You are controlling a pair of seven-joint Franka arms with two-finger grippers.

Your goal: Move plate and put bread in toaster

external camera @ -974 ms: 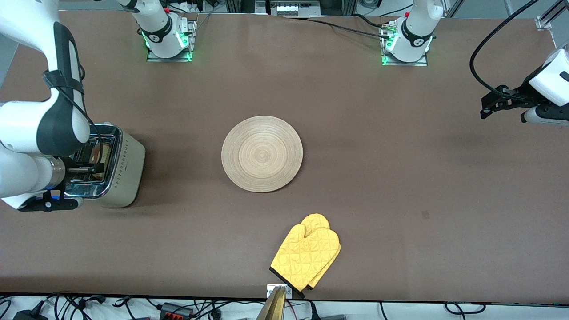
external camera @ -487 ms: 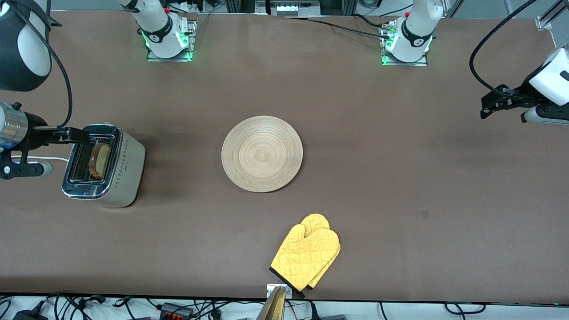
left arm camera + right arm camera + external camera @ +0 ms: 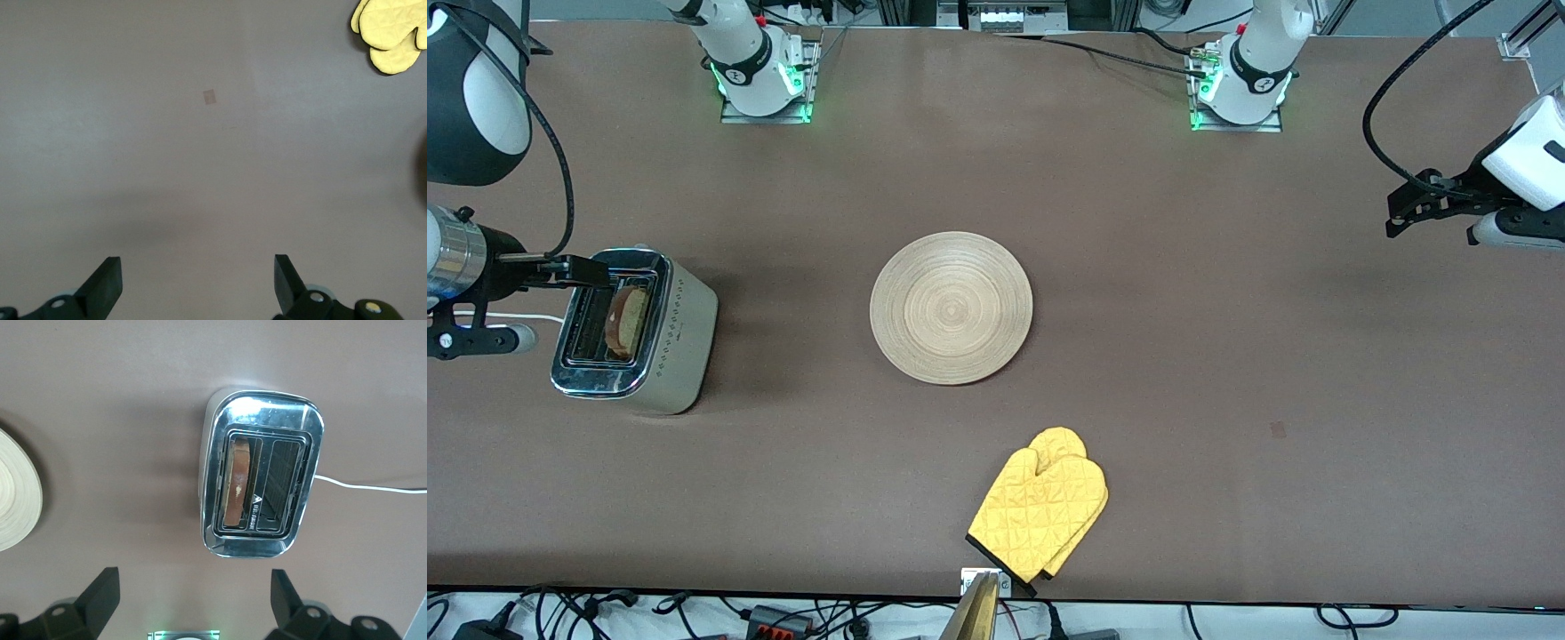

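The bread stands in the slot of the toaster that lies toward the plate; the right wrist view shows it in the toaster. The light-wood plate lies bare at the table's middle; its edge shows in the right wrist view. My right gripper is open and empty, up in the air over the toaster's edge nearest the robots' bases. My left gripper is open and empty, waiting above bare table at the left arm's end.
A yellow oven mitt lies near the table's front edge, nearer to the camera than the plate; it shows in the left wrist view. The toaster's white cord runs off toward the table's edge at the right arm's end.
My right arm has lifted off the toaster and drawn back, leaving the bread in the slot. It has barely moved in the last half second. The left arm has not moved.
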